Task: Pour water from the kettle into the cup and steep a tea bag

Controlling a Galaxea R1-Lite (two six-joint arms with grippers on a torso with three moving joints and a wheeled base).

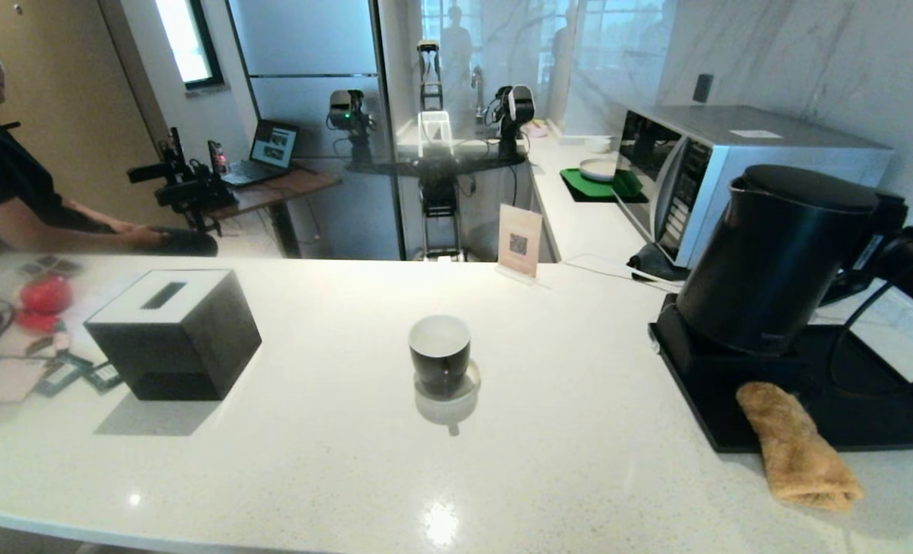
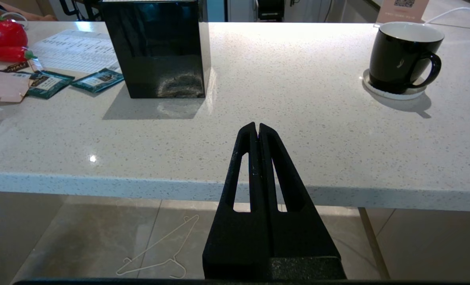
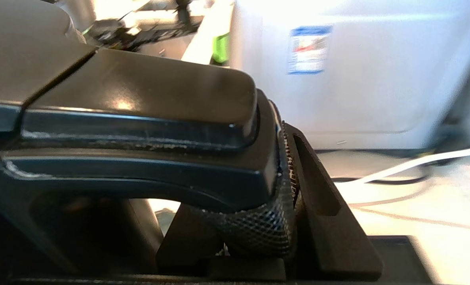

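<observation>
Kettle [image 1: 771, 261] upright on its base on black tray [image 1: 871, 415], handle clamped between right gripper [image 3: 286, 190] jaws, left gripper [image 2: 257, 130] jaws pressed together, white counter [image 1: 333, 462] ahead of them, cup [image 1: 440, 354] on it.

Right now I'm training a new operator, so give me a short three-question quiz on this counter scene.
1. True or false: the kettle stands upright on its base.
2. Which hand grips the kettle's handle? A) left hand B) right hand
3. Fill in: the cup sits on a small white ____.

Key: 1. True, it is not tilted toward the cup. 2. B; the left hand is shut on nothing, off the counter's near edge. 3. Coaster.
</observation>
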